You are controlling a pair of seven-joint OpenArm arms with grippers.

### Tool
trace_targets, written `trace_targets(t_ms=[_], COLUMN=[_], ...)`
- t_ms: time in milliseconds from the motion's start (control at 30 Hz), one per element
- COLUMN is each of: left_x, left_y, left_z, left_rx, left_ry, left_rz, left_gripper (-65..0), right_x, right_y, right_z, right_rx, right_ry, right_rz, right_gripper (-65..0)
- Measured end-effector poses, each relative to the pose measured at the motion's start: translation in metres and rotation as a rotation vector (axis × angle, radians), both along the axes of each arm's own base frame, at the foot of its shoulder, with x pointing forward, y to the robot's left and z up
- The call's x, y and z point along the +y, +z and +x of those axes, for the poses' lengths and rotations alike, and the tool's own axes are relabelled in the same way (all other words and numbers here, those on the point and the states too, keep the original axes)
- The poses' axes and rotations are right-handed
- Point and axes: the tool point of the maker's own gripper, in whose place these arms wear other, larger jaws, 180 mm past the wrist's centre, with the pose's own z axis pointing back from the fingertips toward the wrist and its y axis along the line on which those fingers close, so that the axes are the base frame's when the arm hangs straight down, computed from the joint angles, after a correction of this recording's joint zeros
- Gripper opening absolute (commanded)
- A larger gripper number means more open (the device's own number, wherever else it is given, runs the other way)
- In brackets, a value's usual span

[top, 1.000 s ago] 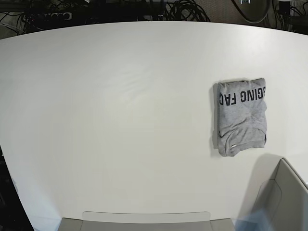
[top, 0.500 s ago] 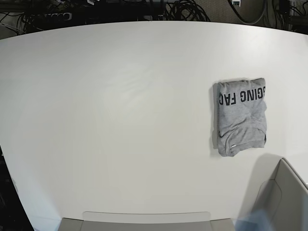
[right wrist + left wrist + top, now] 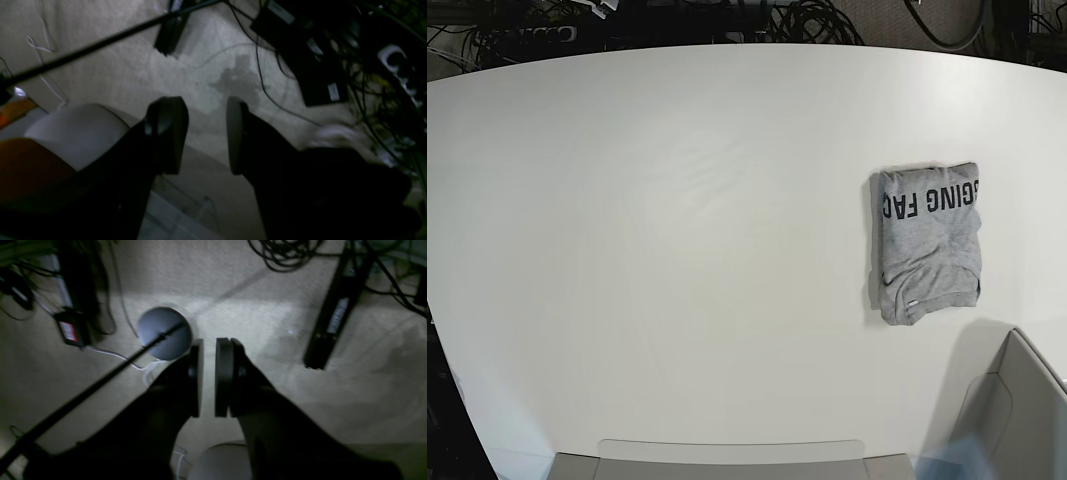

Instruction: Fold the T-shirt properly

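Folded T-shirt lying alone on the table

The T-shirt is sitting as a compact bundle at about three o'clock on the table — apparently finished, since the left gripper, nearly closed, and the right gripper, partly open, are both hanging empty over the floor.

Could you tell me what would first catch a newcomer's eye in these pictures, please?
The grey T-shirt stands out, folded into a compact rectangle on the right of the white table, black lettering showing on top. Neither arm is over the table: the left gripper and right gripper both hang empty above carpet and cables.
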Motion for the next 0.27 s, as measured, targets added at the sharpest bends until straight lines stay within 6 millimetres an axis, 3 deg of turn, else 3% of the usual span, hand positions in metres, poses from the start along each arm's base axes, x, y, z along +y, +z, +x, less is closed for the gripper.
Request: trace_targets(t_ms=[133,267], left_x=[-0.016,-0.014], left_y=[-0.006,-0.007], left_z=[0.019,0.03], left_rx=[-0.045,-0.062], left_ry=[0.004,0.003], left_rz=[-0.032,-0.025], left_gripper=[-58.8,-58.8], right_x=[0.008,0.02], right_y=[0.002,0.007], right_z=[-0.021,-0.05], right_rx=[0.044,0.103], right_ry=[0.109,0.239], right_rz=[0.035,0.084], right_gripper=[-42.8,-42.8])
